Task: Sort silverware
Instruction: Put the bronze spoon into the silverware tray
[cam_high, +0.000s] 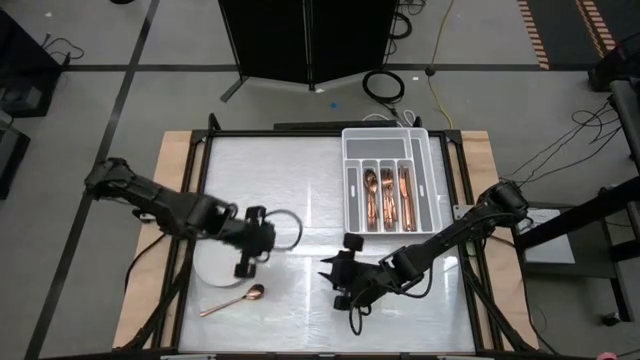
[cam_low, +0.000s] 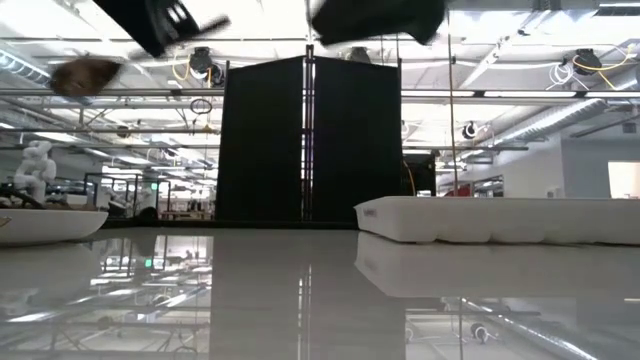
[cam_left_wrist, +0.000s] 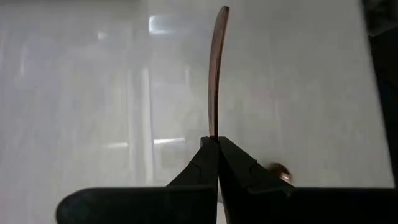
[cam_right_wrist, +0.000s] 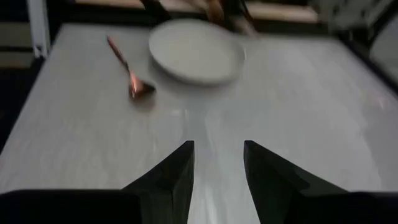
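- Left pincer, above the plate near the surface's front-left, is clamped on a utensil handle; it should stay level to the tray.
- Right pincer gapes empty, front-centre.

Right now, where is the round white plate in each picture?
High view: plate in the lower left of the picture.
Low view: far left edge.
Left wrist view: not in it.
Right wrist view: top centre.
Shared landmark: the loose spoon beside it.
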